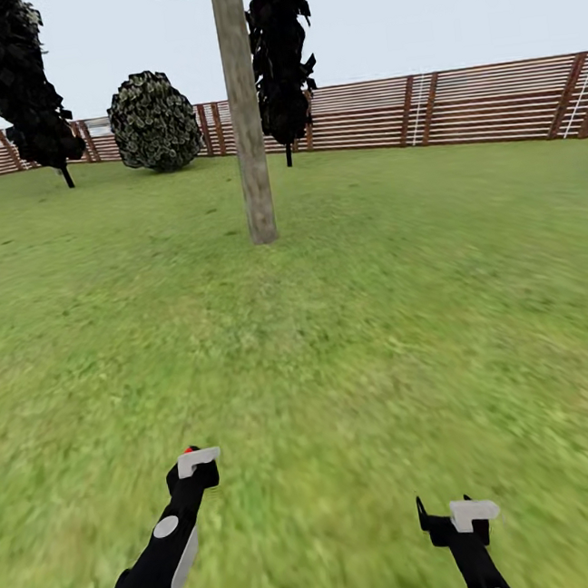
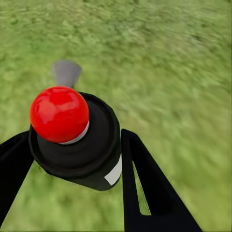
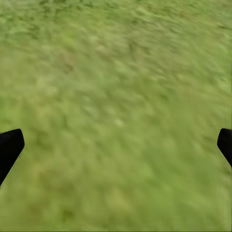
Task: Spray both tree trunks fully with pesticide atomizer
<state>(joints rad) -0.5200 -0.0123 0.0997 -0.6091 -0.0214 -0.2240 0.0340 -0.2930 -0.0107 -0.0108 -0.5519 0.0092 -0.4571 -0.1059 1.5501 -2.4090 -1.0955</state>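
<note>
1. Left wrist view: the small black pesticide atomizer with a red round cap and a white label [image 2: 77, 140] is clamped between the two black fingers [image 2: 145, 183] of the left gripper [image 2: 72, 159]. The bottle is gripped on its body, so the red cap is left free at the top.
2. A grey nozzle-like part [image 2: 66, 72] projects beyond the cap over the grass; its exact form cannot be told.
3. In the head view, the left gripper [image 1: 195, 465] is carried low and forward, with the red cap just showing above it.
4. The right gripper [image 1: 456, 517] is held low at the other side. In the right wrist view its fingertips [image 3: 9, 147] are set wide apart, with nothing between them.
5. The thick, straight grey-tan tree trunk [image 1: 245, 117] stands well ahead on the green grass lawn [image 1: 424, 316], before the brown slatted wooden fence [image 1: 491, 102].
6. No white specks are seen on the trunk; spraying is judged not yet begun, and a closer approach is judged necessary.
</note>
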